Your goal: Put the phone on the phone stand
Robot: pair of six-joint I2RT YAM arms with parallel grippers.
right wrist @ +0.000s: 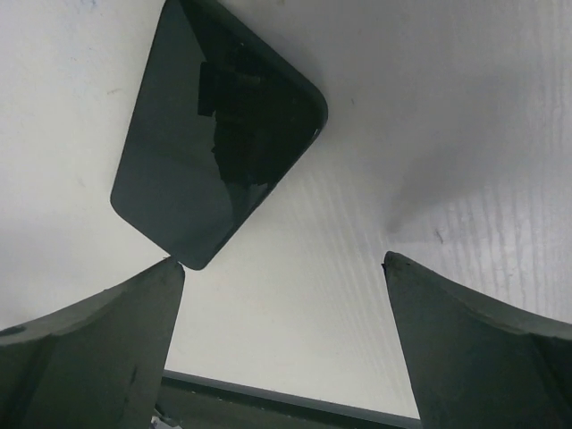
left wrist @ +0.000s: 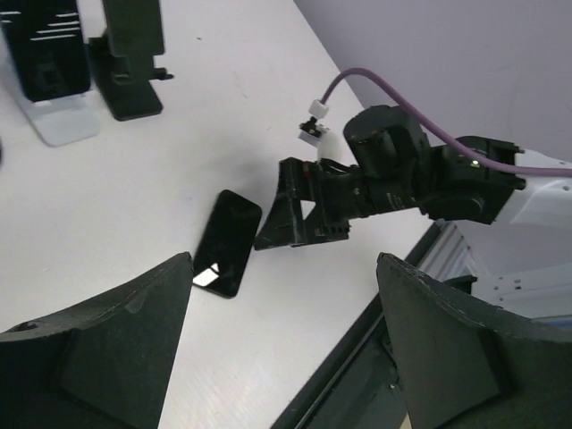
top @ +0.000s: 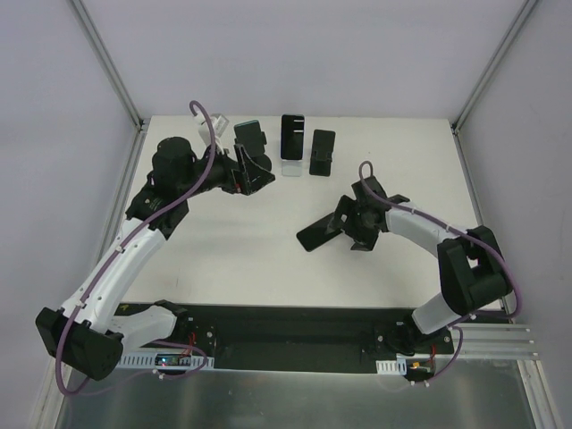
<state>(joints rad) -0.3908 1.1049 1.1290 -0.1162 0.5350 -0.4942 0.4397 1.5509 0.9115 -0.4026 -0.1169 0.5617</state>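
Top external view: the table [top: 223,268] takes up the middle of the frame; three stands sit along its far edge at upper middle, and the phone [top: 317,235] lies lower, right of centre.
Right arm [top: 420,234]: it reaches in from the lower right toward the phone.
Stands: the leftmost stand [top: 250,141] and the right-hand stand [top: 323,152] are black. The white-based stand [top: 292,136] between them carries a dark slab. Which one you should use cannot be told.
Phone: flat on the table, glossy face up, well apart from all three stands.
Right gripper [top: 347,223]: jaws spread wide, holding nothing. In the right wrist view the phone lies toward the upper left, one corner just beside the left-of-frame finger [right wrist: 98,349], not between the fingers.
Left gripper [left wrist: 284,268]: jaws wide, empty, high above the table.
Step in hand: by the look of it, picking up the phone.
How to do it well: shift the right gripper toward the phone until its fingers straddle the long edges, then lower and close slowly.
Risk: the phone looks thin and slick, so a corner pinch would likely skid it.
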